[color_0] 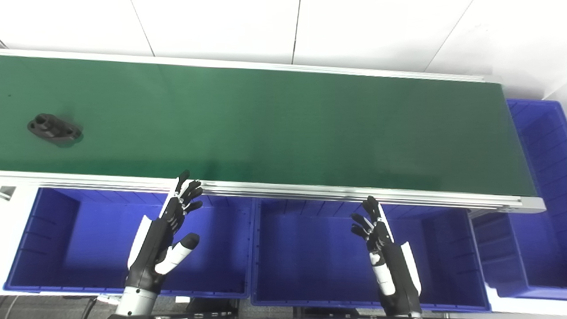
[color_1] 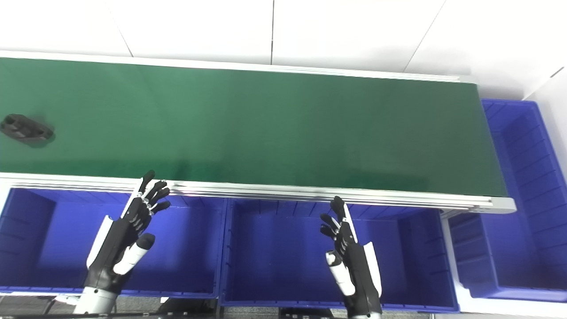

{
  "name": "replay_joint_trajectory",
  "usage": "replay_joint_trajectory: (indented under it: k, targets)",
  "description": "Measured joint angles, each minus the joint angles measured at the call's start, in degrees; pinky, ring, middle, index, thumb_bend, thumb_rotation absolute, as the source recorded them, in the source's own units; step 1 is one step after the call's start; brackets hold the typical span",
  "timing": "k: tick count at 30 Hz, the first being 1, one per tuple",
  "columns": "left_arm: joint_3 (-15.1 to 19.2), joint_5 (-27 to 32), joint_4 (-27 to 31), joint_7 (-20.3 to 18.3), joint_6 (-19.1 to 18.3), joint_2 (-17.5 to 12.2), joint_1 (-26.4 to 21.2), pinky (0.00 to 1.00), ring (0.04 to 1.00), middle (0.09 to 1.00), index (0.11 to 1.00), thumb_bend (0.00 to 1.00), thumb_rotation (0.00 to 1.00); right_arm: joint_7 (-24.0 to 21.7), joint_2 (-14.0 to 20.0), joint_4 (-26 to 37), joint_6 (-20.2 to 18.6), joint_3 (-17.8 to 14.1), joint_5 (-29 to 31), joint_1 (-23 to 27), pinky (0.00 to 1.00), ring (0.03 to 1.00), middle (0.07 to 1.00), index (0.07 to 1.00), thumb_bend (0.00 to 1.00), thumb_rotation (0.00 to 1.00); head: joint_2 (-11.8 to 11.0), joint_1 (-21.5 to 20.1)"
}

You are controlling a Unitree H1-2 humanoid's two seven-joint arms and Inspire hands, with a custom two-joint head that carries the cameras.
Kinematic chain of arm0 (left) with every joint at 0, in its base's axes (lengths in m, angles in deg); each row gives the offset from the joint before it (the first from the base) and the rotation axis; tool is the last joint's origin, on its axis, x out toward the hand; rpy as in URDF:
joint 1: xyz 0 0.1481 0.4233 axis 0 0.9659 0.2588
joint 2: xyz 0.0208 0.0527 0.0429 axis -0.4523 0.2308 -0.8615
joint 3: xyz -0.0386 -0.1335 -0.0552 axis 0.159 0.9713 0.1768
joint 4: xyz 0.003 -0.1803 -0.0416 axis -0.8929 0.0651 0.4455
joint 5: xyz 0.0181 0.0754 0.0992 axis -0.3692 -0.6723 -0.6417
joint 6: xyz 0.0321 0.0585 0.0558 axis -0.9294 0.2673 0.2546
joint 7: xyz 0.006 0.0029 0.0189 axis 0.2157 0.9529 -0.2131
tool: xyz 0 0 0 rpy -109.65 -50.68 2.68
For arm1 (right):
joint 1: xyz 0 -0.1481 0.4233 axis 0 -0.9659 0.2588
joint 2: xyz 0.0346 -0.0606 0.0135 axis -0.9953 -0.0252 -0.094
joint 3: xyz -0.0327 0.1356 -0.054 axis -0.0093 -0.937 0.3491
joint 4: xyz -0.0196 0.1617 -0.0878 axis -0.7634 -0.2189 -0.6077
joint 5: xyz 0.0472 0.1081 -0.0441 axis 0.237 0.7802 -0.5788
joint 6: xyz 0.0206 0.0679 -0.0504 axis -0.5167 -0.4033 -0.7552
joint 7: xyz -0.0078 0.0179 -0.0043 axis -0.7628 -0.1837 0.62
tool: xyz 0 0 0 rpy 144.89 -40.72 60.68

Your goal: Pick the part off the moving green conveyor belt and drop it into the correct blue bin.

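Black part (color_0: 54,129) on belt (color_0: 283,128) looks rigid, light; grasp across its narrow middle. Left robot hand (color_0: 166,235) and right robot hand (color_0: 385,248) both spread, empty.

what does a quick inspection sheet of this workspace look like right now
surface: green conveyor belt, bare except for one part at its far left
job's things: black part lying on the belt; blue bins in a row below the belt's near rail, another past its right end, all look empty
clutter: nothing seen
hands: left hand and right hand open, above the bins, holding nothing
cables: dark cable at the bottom left edge
surroundings: white panelled wall behind the belt
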Motion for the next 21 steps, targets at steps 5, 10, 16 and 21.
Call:
replay_joint_trajectory:
  k: [5,10,16,21]
  targets:
    - [0.00,0.00,0.01,0.00,0.01,0.01,0.01,0.89,0.930,0.951,0.987,0.83,0.84,0.27,0.00,-0.07,1.07,-0.01,-1.10,-0.01,0.93,0.946,0.974,0.970,0.87,0.95,0.00,0.00]
    - [0.02,0.04,0.10,0.00,-0.01,0.02,0.04,0.92,0.953,0.970,0.983,0.85,0.84,0.82,-0.01,-0.43,4.43,-0.03,-2.82,0.07,0.97,0.974,0.984,0.966,0.88,0.97,0.18,-0.09]
    - [0.01,0.22,0.09,0.00,-0.01,0.01,0.04,0.93,0.957,0.975,0.982,0.85,0.84,1.13,0.01,-1.42,5.98,-0.02,-3.06,0.09,0.97,0.981,0.987,0.967,0.88,0.98,0.09,-0.09]
    - [-0.01,0.94,0.09,-0.04,-0.01,-0.02,0.04,0.93,0.959,0.978,0.987,0.85,0.84,1.13,0.04,-1.42,6.11,0.04,-2.96,0.16,0.97,0.977,0.984,0.965,0.88,0.97,0.09,-0.18]
